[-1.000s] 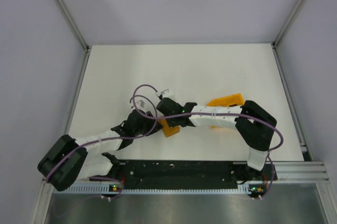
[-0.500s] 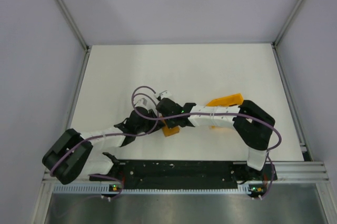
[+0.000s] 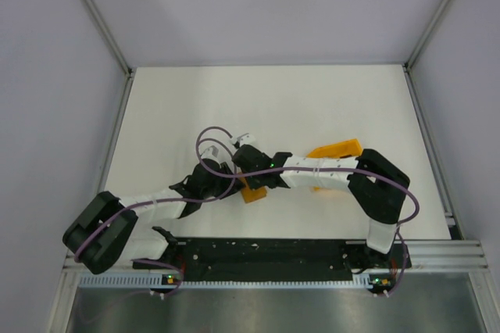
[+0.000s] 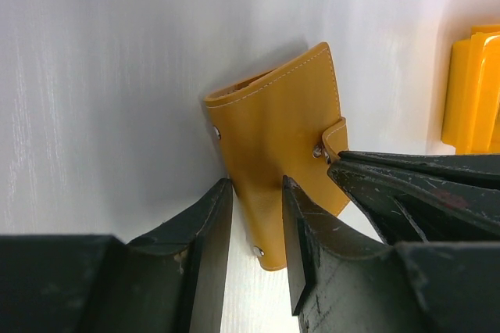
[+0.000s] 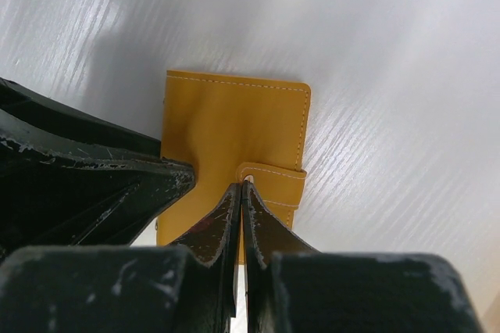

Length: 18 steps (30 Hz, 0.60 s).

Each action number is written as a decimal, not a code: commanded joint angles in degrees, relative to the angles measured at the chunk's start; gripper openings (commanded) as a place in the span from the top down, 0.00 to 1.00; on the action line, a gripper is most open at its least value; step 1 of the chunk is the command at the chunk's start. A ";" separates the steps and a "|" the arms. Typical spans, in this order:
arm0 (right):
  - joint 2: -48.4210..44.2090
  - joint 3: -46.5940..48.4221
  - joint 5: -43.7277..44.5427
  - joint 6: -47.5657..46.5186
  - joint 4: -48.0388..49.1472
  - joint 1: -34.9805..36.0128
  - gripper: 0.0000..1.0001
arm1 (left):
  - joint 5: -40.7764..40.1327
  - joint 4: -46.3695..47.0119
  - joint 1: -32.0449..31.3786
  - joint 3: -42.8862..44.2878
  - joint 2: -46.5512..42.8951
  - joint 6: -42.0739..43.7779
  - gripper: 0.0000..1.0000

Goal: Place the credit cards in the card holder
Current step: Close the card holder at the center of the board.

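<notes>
Hidden: from above we see only a sliver of the card holder [image 3: 252, 193]; the rest lies under the right arm [image 3: 312, 171] where it meets the left one.
Cut off: the left gripper [image 4: 256, 184] covers the holder's near corner in its own view, and the right gripper [image 5: 242, 188] covers the near short edge in its view. An orange plastic piece [image 4: 473, 91], off to the right of the left jaws, runs out of frame.
Hard to make out: we cannot tell whether the left jaws clamp the holder or only rest over it.
Long axis: it runs straight ahead from the right jaws, with the far short edge beyond their tips. Seen from the left jaws, it leans a little to the left.
Facing: closed, with the plain outer face toward both wrist cameras. The strap [image 5: 273, 175] wraps round the long edge to the right of the right jaws.
Look: mustard-orange leather, pale stitching along the edges, small metal studs [image 4: 216, 131].
Left jaws: partly apart, one finger along the holder's left edge and the other across its face.
Right jaws: clenched tight together, tips right at the strap's end.
Where: on the white table [image 5: 391, 75], directly ahead of both pairs of jaws.
</notes>
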 commanded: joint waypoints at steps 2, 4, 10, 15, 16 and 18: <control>-1.75 -0.17 1.22 -0.31 0.32 -0.34 1.00 | 0.09 -0.37 -0.08 0.86 0.59 1.12 0.63; -1.22 -0.17 0.70 -0.13 0.23 -0.43 1.00 | 0.00 -0.37 -0.08 0.86 0.59 1.04 0.63; 0.45 0.26 0.07 0.13 -0.65 -0.52 1.00 | 0.00 -0.28 0.01 0.86 0.59 1.04 0.64; 0.63 0.70 0.52 -0.13 -1.53 -0.52 1.00 | 0.00 -0.28 0.01 0.94 0.59 1.04 0.64; 0.63 0.79 1.39 -0.22 -1.61 -0.52 1.00 | 0.00 -0.37 0.01 0.94 0.42 1.04 0.64; -0.51 0.53 2.97 -0.13 -2.50 -0.69 1.00 | 0.00 -0.55 0.01 0.94 0.42 1.12 0.64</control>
